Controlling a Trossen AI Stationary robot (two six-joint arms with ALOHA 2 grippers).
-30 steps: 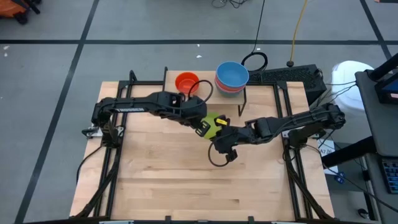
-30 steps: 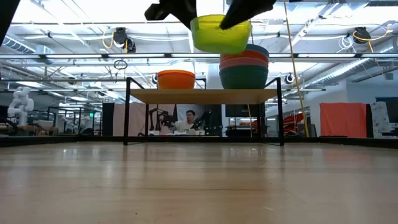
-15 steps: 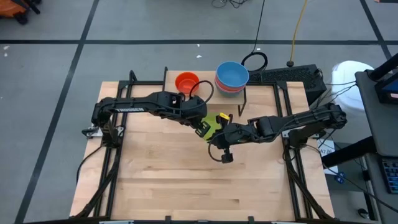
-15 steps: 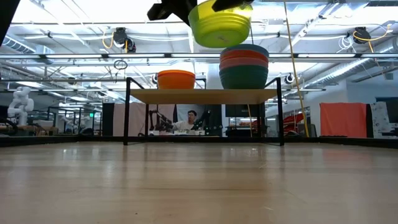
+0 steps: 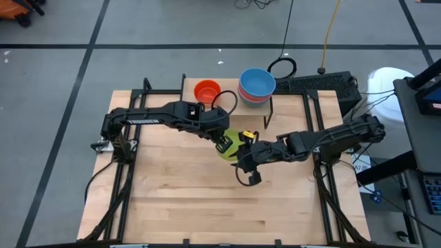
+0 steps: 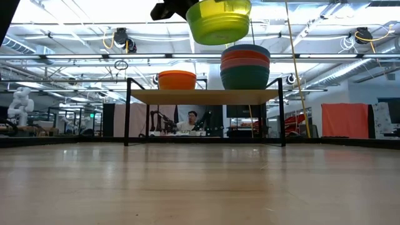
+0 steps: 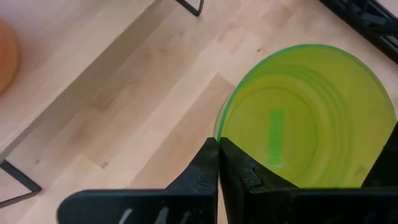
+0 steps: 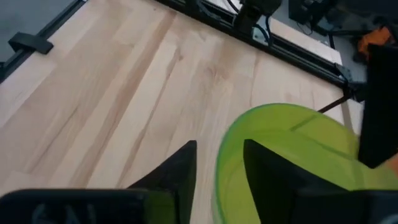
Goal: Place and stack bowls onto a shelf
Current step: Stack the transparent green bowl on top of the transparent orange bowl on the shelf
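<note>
A yellow-green bowl (image 5: 233, 143) is held in the air at the centre of the high view, above the table (image 5: 179, 207). In the low view the same bowl (image 6: 219, 22) is seen at the top centre, higher than the shelf (image 6: 206, 95) and clear of the stack on it. The left gripper (image 5: 224, 141) is clamped shut on the bowl's rim; in the left wrist view its fingers (image 7: 211, 168) are pressed together over the rim's edge at lower centre. The right gripper (image 5: 247, 153) is seen just right of the bowl in the high view, and its jaws stand apart astride the rim in the right wrist view, with a gap on either side, so nothing is gripped by it. On the shelf, an orange bowl (image 6: 177, 79) is set left of centre in the low view, and a stack (image 6: 245, 67) of teal, red and blue bowls is set at the right end. A person (image 6: 192, 119) is visible beneath the shelf, far behind.
</note>
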